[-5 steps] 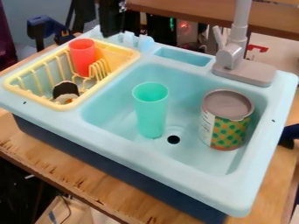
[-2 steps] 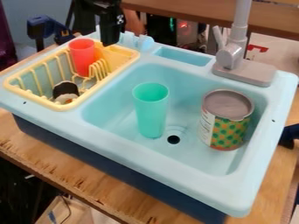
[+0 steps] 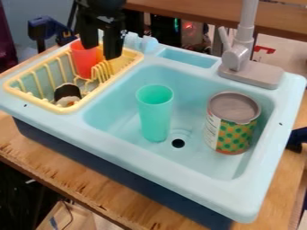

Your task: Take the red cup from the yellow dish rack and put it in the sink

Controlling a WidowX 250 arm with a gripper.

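I'm hanging the tool (image 3: 101,41), fingers wide apart, over the far end of the yellow rack (image 3: 57,108); the red cup (image 3: 85,63) is standing upright in there, just left of the tool's middle.

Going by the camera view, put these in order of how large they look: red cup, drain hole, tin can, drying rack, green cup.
Largest to smallest:
Drying rack
Tin can
Green cup
Red cup, partly hidden
Drain hole
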